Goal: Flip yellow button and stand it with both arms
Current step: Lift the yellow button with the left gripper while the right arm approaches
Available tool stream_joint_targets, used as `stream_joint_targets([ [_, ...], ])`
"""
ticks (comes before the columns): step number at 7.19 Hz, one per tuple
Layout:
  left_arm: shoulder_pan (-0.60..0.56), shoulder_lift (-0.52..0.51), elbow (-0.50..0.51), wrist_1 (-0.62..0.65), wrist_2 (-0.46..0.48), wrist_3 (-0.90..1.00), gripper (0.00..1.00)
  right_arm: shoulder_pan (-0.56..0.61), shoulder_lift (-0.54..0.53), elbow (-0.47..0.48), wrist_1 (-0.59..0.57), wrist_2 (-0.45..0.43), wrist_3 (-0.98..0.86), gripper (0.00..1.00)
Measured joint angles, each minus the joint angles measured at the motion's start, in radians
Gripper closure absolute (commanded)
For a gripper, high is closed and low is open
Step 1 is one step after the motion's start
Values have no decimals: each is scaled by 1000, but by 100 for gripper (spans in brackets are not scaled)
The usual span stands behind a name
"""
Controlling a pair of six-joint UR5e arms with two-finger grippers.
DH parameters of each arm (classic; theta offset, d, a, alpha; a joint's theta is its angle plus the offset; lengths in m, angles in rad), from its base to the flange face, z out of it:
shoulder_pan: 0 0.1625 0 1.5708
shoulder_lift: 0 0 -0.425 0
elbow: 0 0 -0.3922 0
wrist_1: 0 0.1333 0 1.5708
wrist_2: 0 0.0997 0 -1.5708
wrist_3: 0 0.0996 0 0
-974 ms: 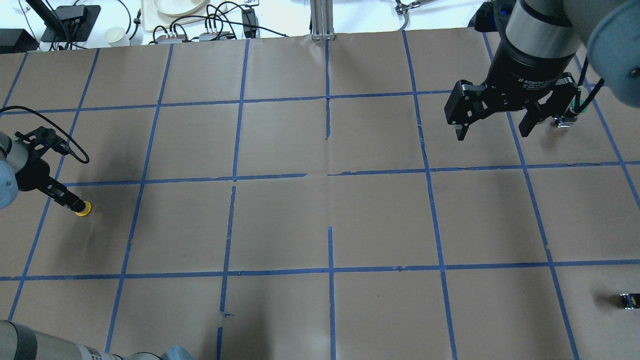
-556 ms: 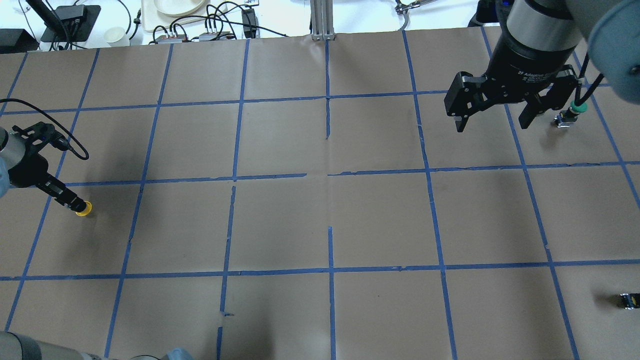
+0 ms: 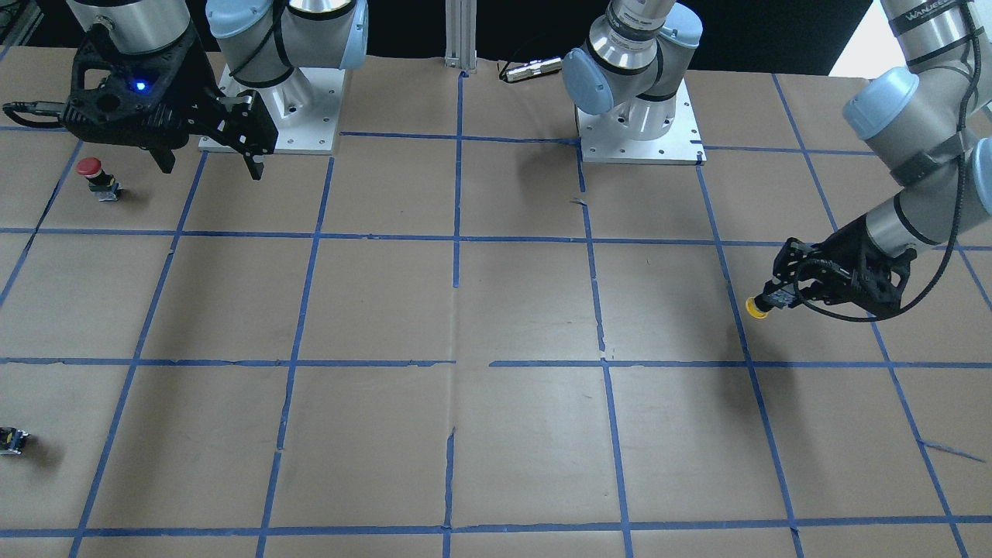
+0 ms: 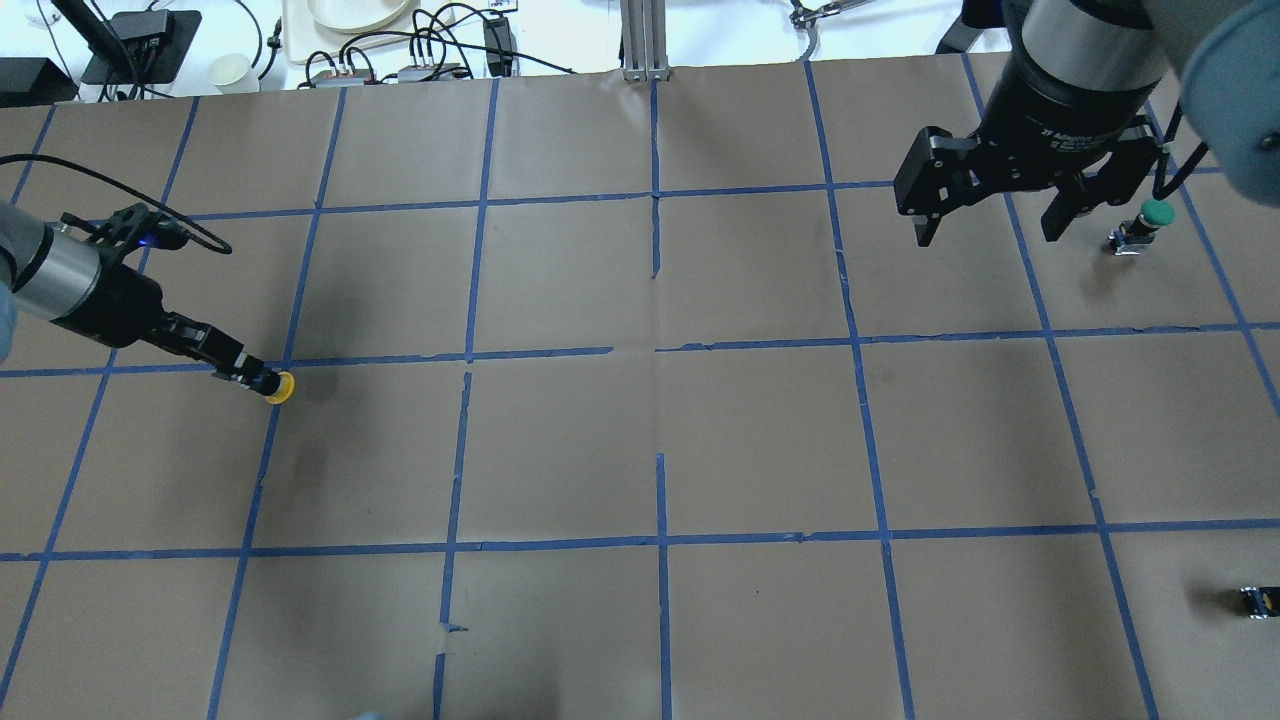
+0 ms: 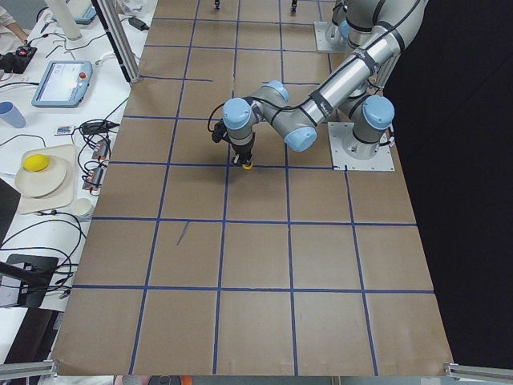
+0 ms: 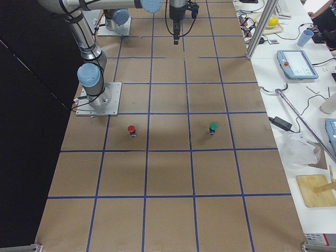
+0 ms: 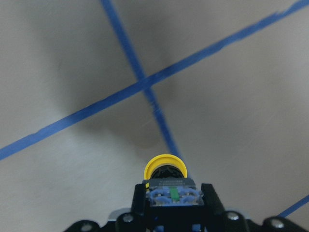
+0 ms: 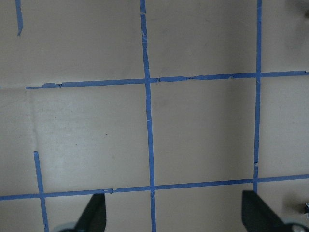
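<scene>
Overhead exterior shows the left gripper (image 4: 250,378) pinching the yellow button (image 4: 281,387) by its base, cap outward, apparently lifted just beside a tape crossing (image 4: 283,362); the right gripper (image 4: 987,238) hangs spread well right of that crossing. Held only at the fingertips, the button could twist or drop during a hand-over. A plate (image 5: 56,183), far from the crossing, holds a yellow lump (image 5: 34,163).

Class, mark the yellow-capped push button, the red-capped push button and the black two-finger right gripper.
yellow-capped push button (image 4: 281,387): overhead view, yellow cap.
red-capped push button (image 3: 89,166): front-facing view, red cap.
right gripper (image 4: 986,239): overhead view, between fingertips.
</scene>
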Motion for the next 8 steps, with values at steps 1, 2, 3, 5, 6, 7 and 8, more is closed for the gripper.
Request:
stream_joint_targets([
  [1,-63,14,2,-29,-150,-118,93,-8,0,-1,-1,1,1,0],
  [2,-129,23,2,-43,-323,-243,93,-16,-1,-3,-4,20,19,0],
  [3,-187,31,0,-47,-488,-351,93,-21,-2,-5,-7,77,90,0],
  [5,-285,58,-6,-43,-751,-541,97,-42,-3,-6,-4,252,327,0],
  [6,-332,76,-4,-28,-848,-638,97,-86,-3,-4,22,394,446,0],
  [7,-381,93,-3,4,-923,-729,98,-152,-3,-2,95,569,547,0],
  [8,-434,110,-4,52,-980,-809,99,-205,-5,-1,202,704,614,0],
])
